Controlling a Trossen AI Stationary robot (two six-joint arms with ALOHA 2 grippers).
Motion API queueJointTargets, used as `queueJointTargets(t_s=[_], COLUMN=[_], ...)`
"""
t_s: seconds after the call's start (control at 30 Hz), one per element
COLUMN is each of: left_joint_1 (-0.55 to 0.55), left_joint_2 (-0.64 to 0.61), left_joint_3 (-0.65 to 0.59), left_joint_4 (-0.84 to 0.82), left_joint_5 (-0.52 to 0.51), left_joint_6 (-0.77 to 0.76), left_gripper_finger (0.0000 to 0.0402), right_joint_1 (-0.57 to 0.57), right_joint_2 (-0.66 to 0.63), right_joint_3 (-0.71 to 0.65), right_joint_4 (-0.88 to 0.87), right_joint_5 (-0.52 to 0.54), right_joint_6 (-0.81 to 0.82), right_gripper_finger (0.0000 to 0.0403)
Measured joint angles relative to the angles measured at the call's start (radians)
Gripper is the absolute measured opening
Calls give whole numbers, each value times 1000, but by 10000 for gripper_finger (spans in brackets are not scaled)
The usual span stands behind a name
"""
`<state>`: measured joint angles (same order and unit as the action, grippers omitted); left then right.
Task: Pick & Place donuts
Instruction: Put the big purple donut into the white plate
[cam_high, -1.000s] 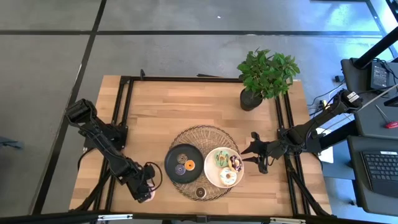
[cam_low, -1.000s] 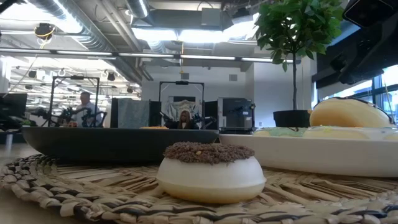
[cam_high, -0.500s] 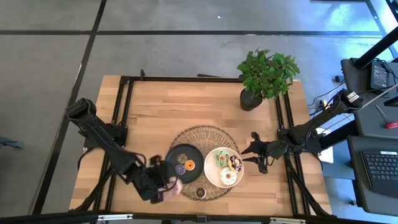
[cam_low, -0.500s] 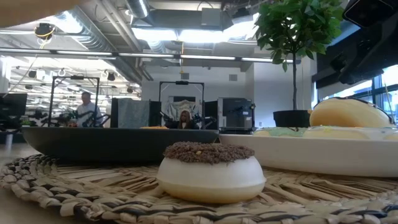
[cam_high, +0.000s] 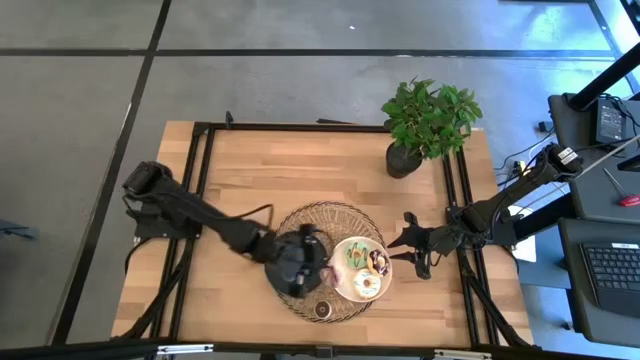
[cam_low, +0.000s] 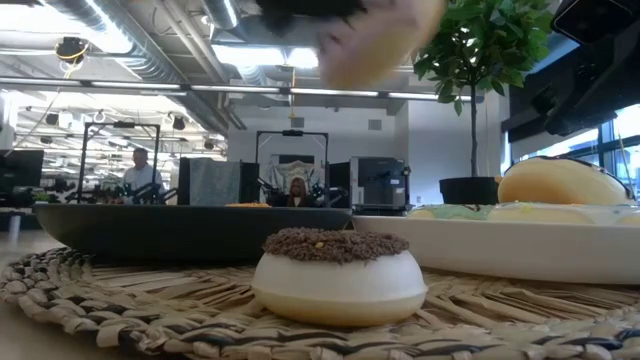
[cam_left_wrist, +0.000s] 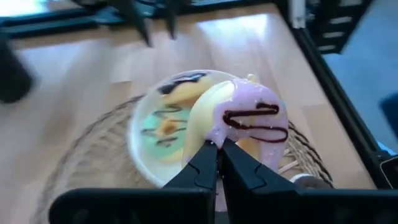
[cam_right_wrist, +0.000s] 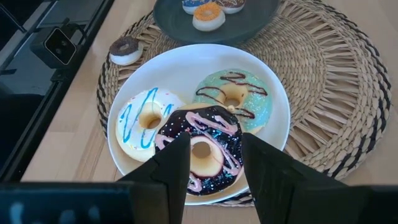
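One glossy pink-iced donut (cam_left_wrist: 249, 121), woven mat (cam_right_wrist: 336, 68)

Pink-iced donut (cam_left_wrist: 249, 121) held aloft; three donuts (cam_right_wrist: 200, 148) lie plated.

A light wooden tabletop (cam_high: 260, 170) stands on a grey floor (cam_high: 300, 80) crossed by dark seams, with a desk holding a keyboard (cam_high: 612, 268) off to one side. At table height, the room behind shows exposed ceiling ducts (cam_low: 150, 40), bright strip lights (cam_low: 262, 54), black equipment frames (cam_low: 290, 160) and two people (cam_low: 140, 172) far off.
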<state>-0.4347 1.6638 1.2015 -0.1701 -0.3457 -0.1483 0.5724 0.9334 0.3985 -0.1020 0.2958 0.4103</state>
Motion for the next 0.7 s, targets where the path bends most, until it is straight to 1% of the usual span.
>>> queueJointTargets(t_s=[0.13,0.23,0.37,0.47,0.6,0.7], left_joint_1=[84,132,176,190,200,201], left_joint_2=[105,176,235,255,267,267], left_joint_3=[0,0,1,2,2,2], left_joint_4=[157,242,280,279,278,271], left_joint_5=[210,304,377,398,442,442], left_joint_6=[79,102,102,97,46,30], left_gripper_finger=[5,5,5,5,6,6], right_joint_1=[0,0,0,0,0,0], right_joint_2=[0,0,0,0,0,0], right_joint_3=[0,0,0,0,0,0], right_joint_4=[0,0,0,-1,-4,-4], right_joint_5=[0,0,0,0,0,17], right_joint_6=[-4,-8,-8,-9,-27,-26], right_gripper_finger=[145,145,145,145,145,145])
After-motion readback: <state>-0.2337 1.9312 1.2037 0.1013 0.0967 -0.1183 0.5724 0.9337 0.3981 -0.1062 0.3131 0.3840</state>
